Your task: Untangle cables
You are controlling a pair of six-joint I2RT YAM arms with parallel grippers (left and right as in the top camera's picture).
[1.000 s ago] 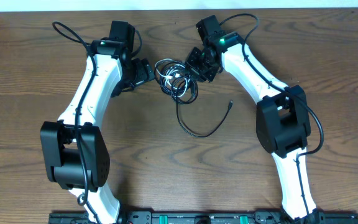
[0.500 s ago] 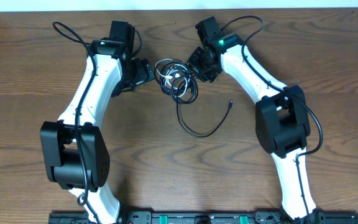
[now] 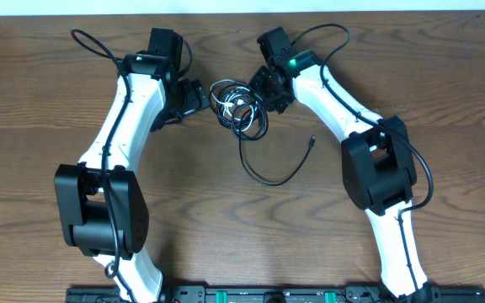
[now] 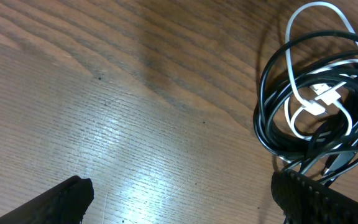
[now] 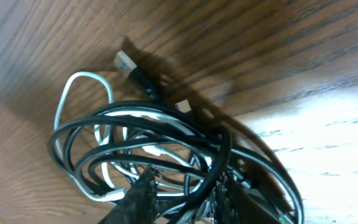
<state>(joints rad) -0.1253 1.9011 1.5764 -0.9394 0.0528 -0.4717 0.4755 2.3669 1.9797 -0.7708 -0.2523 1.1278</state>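
The wooden table (image 3: 40, 109) carries only the cables (image 3: 239, 106), which lie as one tangled bundle in the upper middle of the overhead frame, between the two grippers; from this bundle one black tail (image 3: 263, 178) goes down, bends to the right and ends in a small plug (image 3: 311, 141) lying free on the wood. In the left wrist view the black cables (image 4: 271, 118) form several loops at the right edge, and the white cable (image 4: 303, 107) is wound through them. In the right wrist view a silver plug (image 5: 124, 61) with a black body sticks out at the upper left of the bundle. A thick black wire (image 3: 91, 44) hangs on the left arm (image 3: 129, 109), near the upper left; a dark rail (image 3: 242, 296) runs along the lower edge. Both arms rise from the lower edge and bend inward. The left gripper (image 3: 196, 95) stands just beside the bundle with its jaws spread wide and nothing between them. The right gripper (image 3: 264, 89) is on the right side of the bundle; its fingers (image 5: 143, 196) stand near each other with black strands between them, but I cannot tell if they really pinch.
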